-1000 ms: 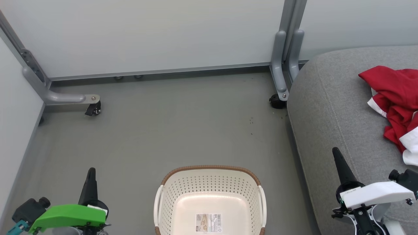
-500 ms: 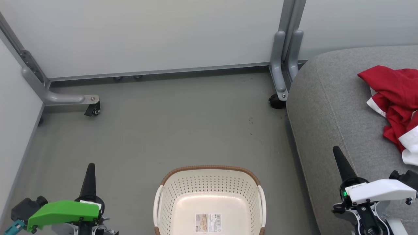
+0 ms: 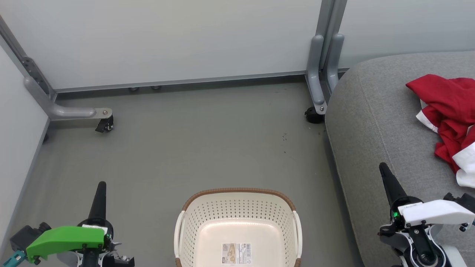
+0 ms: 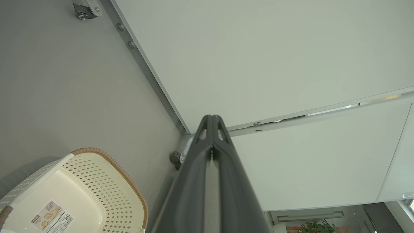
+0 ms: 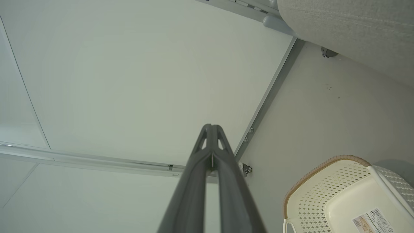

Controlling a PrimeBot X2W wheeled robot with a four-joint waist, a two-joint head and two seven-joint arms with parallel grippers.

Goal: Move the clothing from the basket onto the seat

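— Grippers nearest the camera: how are they found?
— The left gripper (image 3: 101,187) is seen at the lower left of the head view, under a green cover (image 3: 65,239). Its two dark fingers (image 3: 99,202) are pressed together to a single point, and nothing is held. The right gripper (image 3: 383,170) is seen at the lower right, under a white cover (image 3: 438,212), likewise closed on nothing. Its tip is seen against the near edge of the seat (image 3: 374,122).
— And between them?
— The basket (image 3: 239,191) is set upright on the floor (image 3: 193,141) at the bottom centre and is cut by the frame edge. Its pale bottom is laid bare, and the label sticker (image 3: 236,253) is seen flat on it.
— Where is the clothing found?
— The clothing (image 3: 447,107) is heaped on the seat at the far right, red with white panels, crumpled and partly cut off by the right edge. It is well apart from the basket, beyond the right gripper. Whether one garment or two is heaped there cannot be told.
— What is seen farthest off?
— Pale partition panels (image 3: 167,37) are stood along the back, joined by a grey post (image 3: 321,74) beside the seat's corner. A castor (image 3: 105,125) is seen at the left foot.
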